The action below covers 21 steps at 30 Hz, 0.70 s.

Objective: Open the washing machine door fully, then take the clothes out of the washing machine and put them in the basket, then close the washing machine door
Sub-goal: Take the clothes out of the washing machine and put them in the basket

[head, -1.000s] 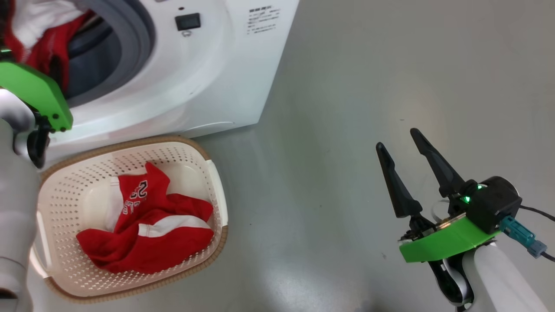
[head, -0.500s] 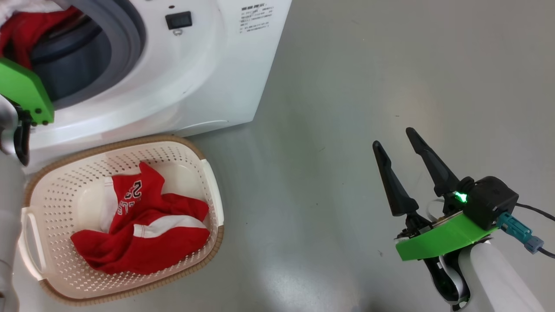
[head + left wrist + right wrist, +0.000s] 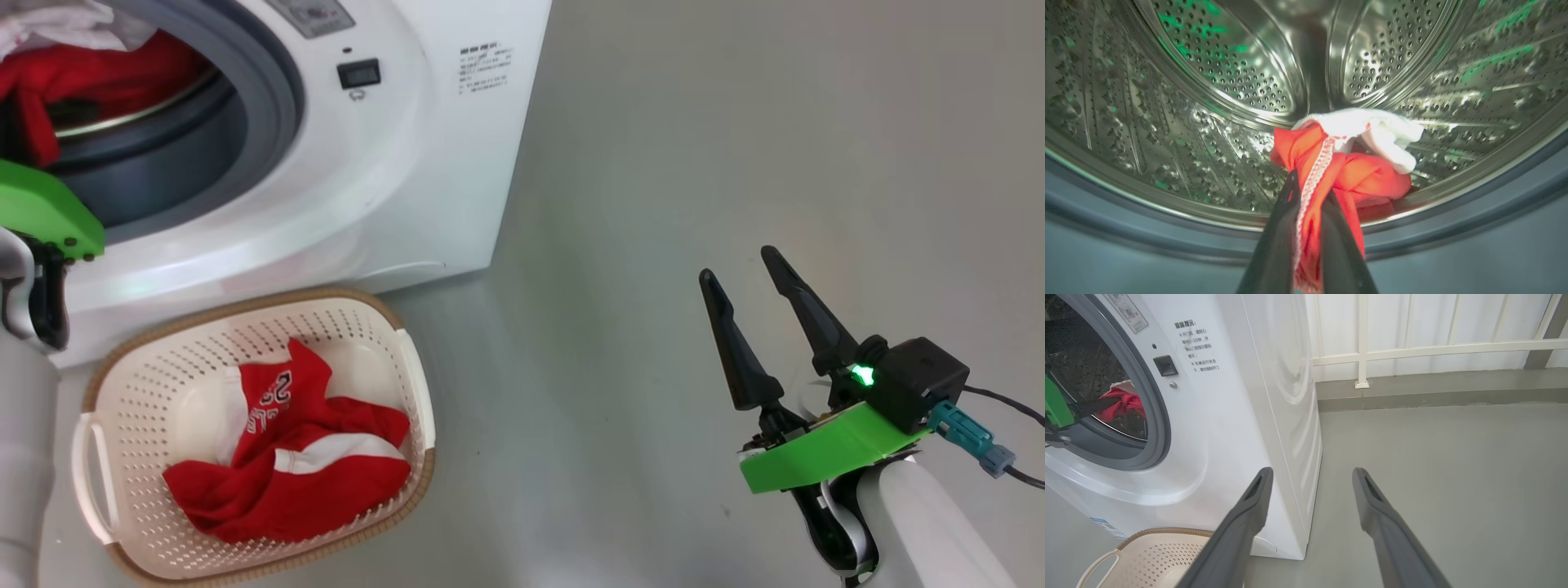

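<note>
Far left in the head view, my left arm goes into the mouth of the washing machine (image 3: 392,180). In the left wrist view, my left gripper (image 3: 1309,192) sits at the low centre of the frame. Its two fingers are pressed together on a fold of the red and white garment (image 3: 1367,171), with a strip of white trim running down between them. The rest of the piece is bunched on the lower lip of the drum (image 3: 1216,61), just inside the grey gasket (image 3: 1167,241).

I judge this cloth light, thin and limp, with nothing fragile about it. It will hang in a long tail once lifted and could drag on the gasket, so I want height before I swing out. A gathered fold is the right hold. Thin jersey looks slick, and it may slide out if I have only the trim edge.

At the lower left of the head view, the basket (image 3: 245,304) stands on the floor (image 3: 653,163) just before the machine. Another red garment (image 3: 310,482) lies in it, and there is room to spare.

At the lower right, my right gripper (image 3: 738,264) hangs over bare floor, fingers spread wide and holding nothing.
</note>
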### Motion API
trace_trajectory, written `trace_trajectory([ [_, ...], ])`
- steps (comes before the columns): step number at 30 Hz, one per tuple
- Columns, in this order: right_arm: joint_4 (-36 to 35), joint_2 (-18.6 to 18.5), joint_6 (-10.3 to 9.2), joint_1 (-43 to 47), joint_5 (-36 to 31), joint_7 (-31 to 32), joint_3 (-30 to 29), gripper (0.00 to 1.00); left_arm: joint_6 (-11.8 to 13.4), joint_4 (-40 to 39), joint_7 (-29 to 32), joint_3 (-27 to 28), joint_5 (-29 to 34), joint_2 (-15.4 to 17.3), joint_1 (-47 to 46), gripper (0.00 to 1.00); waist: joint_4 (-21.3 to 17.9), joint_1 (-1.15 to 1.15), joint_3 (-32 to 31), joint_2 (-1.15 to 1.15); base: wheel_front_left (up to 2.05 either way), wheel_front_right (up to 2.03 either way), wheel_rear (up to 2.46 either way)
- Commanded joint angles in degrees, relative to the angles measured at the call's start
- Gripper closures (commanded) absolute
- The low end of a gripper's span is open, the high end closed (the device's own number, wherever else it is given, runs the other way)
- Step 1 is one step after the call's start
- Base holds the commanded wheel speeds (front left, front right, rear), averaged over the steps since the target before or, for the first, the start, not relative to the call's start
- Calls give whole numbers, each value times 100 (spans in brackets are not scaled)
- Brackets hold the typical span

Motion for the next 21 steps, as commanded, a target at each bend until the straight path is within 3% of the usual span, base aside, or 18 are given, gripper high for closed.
trace_trajectory([
  [1, -100, -13, 29, 90, 51, -37, 98, 0, -14, -355, -71, 203, -75, 331, 142, 100, 50, 0, -150, 0, 0, 0, 0],
  [8, -59, 64, 29, 226, 73, -37, 24, 0, 9, -1951, -74, 813, -62, 314, 1487, 100, 115, 0, -574, 0, 0, 0, 0],
  [21, 23, 134, 29, 529, 32, -37, -154, 0, 126, -4367, -75, 1434, 419, -343, 3471, 100, 456, 0, -1350, 0, 0, 0, 0],
])
